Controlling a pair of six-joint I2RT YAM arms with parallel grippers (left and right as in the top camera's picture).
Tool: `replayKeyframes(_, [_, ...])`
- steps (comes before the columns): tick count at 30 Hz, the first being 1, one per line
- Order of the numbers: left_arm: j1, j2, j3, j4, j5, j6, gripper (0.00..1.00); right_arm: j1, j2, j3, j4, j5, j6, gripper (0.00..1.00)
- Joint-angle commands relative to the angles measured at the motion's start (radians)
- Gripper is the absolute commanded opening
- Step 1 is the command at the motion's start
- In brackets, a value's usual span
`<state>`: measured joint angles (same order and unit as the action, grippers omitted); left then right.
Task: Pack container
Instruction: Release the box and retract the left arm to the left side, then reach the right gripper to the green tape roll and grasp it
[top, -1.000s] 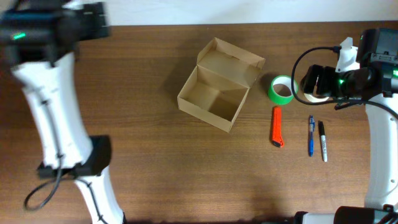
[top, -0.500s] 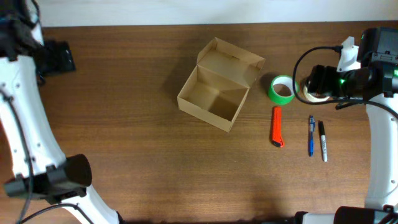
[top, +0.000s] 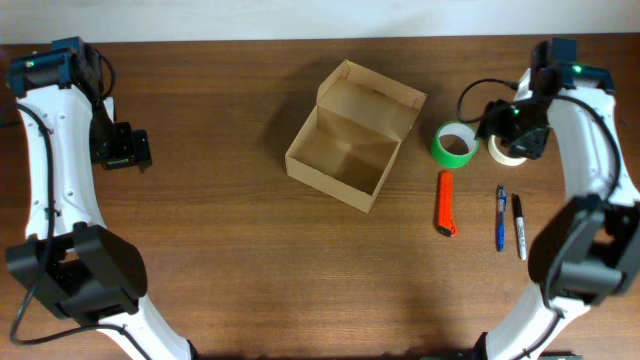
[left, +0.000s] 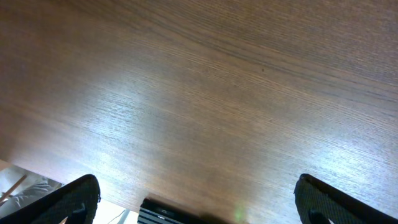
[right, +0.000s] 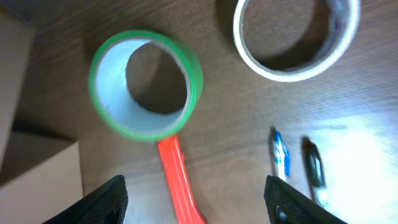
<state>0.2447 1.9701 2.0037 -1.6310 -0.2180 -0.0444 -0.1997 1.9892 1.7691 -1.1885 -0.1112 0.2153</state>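
My left pincer (left: 199, 208) has swung in over the bare surface (top: 220, 250) and is open wide. My right pincer (right: 199, 202) still hangs beside the green tape (right: 146, 84), fingers apart, holding nothing. The container (top: 345, 150) stays in the middle, lid up.

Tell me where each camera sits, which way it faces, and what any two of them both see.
Overhead: fixed above the table, looking straight down; both arms show, the open cardboard box between them.
Left wrist: on the left gripper, facing down at bare wood; only its two fingertips show.
Right wrist: on the right gripper, facing down at the green tape roll, white tape roll and orange cutter; its fingertips show.
Shared: overhead and right wrist both see the tape rolls, cutter and blue pen.
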Motion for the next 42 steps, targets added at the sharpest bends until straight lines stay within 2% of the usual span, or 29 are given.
replayKeyframes(1, [0.007,-0.004,-0.01,0.0,-0.011,0.015,1.0,-0.004,0.068,0.066,0.005,-0.023,0.064,0.72])
replayKeyframes(17, [0.007,-0.004,-0.01,0.0,-0.011,0.015,1.0,0.009,0.186,0.064,0.105,-0.041,0.313,0.68])
replayKeyframes(25, [0.007,-0.004,-0.01,0.0,-0.011,0.015,1.0,0.037,0.269,0.064,0.1,-0.035,0.322,0.67])
replayKeyframes(26, [0.007,-0.004,-0.01,0.0,-0.011,0.015,1.0,0.038,0.277,0.064,0.1,-0.035,0.322,0.65])
replayKeyframes(30, [0.007,-0.004,-0.01,0.0,-0.011,0.015,1.0,0.039,0.303,0.062,0.089,-0.031,0.325,0.33])
replayKeyframes(34, [0.007,-0.004,-0.01,0.0,-0.011,0.015,1.0,0.039,0.309,0.058,0.093,-0.031,0.325,0.23])
replayKeyframes(37, [0.007,-0.004,-0.01,0.0,-0.011,0.015,1.0,0.036,0.309,0.06,0.102,-0.032,0.325,0.04])
replayKeyframes(42, [0.007,-0.004,-0.01,0.0,-0.011,0.015,1.0,0.034,0.306,0.07,0.103,-0.032,0.312,0.04])
